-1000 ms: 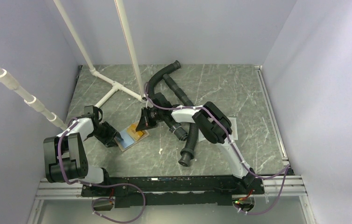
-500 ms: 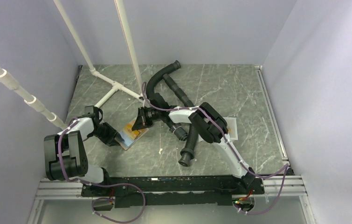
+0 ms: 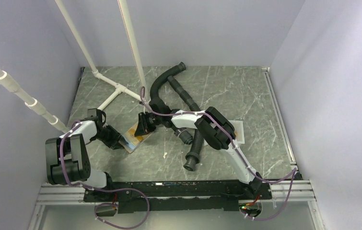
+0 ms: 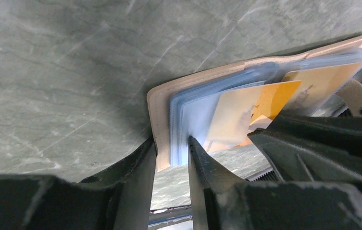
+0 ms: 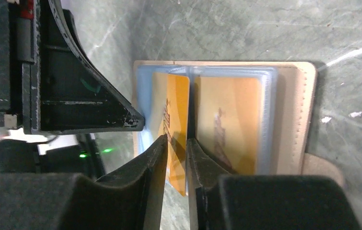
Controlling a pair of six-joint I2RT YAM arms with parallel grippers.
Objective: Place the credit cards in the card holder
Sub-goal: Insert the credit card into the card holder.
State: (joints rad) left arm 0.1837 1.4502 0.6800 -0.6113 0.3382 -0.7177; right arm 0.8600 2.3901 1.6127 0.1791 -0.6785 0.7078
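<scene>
Grey marbled tabletop, left of centre: black left gripper clamped on edge of open tan leather-like card holder; black right gripper, jaws barely parted astride half-inserted orange-yellow credit card, grip uncertain; second orange-yellow card already sleeved; rest unseen.

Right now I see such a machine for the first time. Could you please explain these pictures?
Two robot arms stand at a grey table. The wide picture comes from a camera above; the two close pictures come from cameras on the wrists. On the table lie an open tan card holder, black hoses and white pipes. The left end effector clamps the holder's edge. An orange card stands between the fingers of the right end effector; whether it is gripped, I cannot tell.
</scene>
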